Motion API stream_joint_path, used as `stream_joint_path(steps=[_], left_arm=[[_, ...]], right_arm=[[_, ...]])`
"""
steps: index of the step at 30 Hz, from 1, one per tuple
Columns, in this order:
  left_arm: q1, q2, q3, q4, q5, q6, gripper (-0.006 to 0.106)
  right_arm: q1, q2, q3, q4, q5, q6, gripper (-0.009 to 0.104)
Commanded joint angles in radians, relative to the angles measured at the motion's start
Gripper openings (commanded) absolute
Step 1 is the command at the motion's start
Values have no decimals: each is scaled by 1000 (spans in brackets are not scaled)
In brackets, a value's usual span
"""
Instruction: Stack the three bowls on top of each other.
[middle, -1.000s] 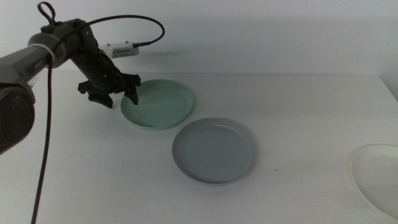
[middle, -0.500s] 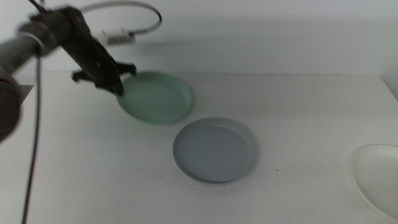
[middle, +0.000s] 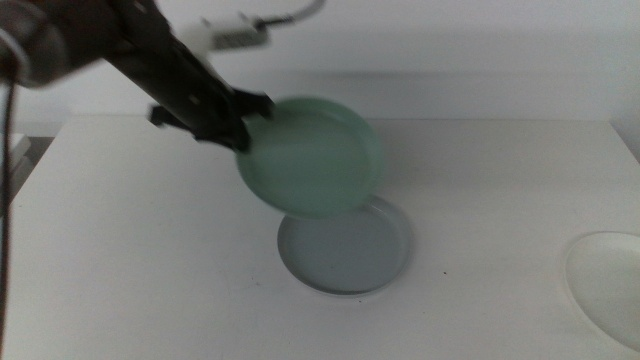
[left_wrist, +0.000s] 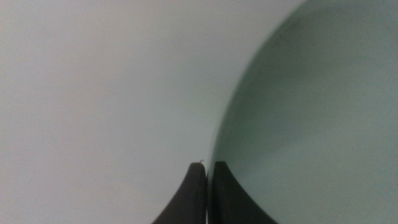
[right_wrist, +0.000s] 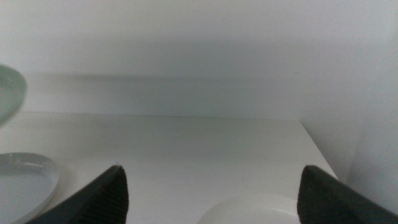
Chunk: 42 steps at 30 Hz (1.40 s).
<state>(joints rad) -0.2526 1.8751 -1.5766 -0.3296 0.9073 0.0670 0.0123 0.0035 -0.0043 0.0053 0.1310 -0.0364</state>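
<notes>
Above the white table (middle: 130, 270), near centre: shallow round mint green bowl (middle: 312, 155), airborne and tilted, overlapping the 12 o'clock rim of the shallow round light grey bowl (middle: 345, 250) below. At 3 o'clock, by the table's edge: shallow white bowl (middle: 605, 283), untouched. Left gripper (middle: 240, 122) clamped thin on the green bowl's 9 o'clock rim. Right gripper (right_wrist: 211, 186) spread wide, empty, waiting by the white bowl. Probably stiff, light, glossy-slick; best taken by the low rim.
</notes>
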Motion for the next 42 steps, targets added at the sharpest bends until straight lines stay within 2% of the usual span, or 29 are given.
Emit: stream_joint_path(steps=[1,7,21,24,26,29,32,35,36,39,42], left_arm=[[-46,3,30,-12,-44,-31,-2],[-113,59,30,-15,-62,-73,-2],[-117,173,30,-45,-46,-67,-2],[-115,178,30,-45,-44,-67,2],[-115,180,30,-45,-35,-67,9],[-115,180,30,-31,-20,-67,27],[-111,173,11,-19,16,-5,54],[-86,139,-48,-19,110,66,87],[-74,114,-66,-23,141,81,94],[-43,2,-70,-69,184,168,94],[-15,-156,-26,-49,187,219,94]], right_arm=[[-3,-4,4,-5,-3,-5,72],[-3,-4,4,-5,-3,-5,72],[-3,-4,4,-5,-3,-5,72],[-3,-4,4,-5,-3,-5,72],[-3,-4,4,-5,-3,-5,72],[-3,-4,4,-5,-3,-5,72],[-3,-4,4,-5,-3,-5,72],[-3,-4,4,-5,-3,-5,72],[-3,-4,4,-5,-3,-5,72],[-3,-4,4,-5,-3,-5,72],[-3,-4,4,-5,-3,-5,72]])
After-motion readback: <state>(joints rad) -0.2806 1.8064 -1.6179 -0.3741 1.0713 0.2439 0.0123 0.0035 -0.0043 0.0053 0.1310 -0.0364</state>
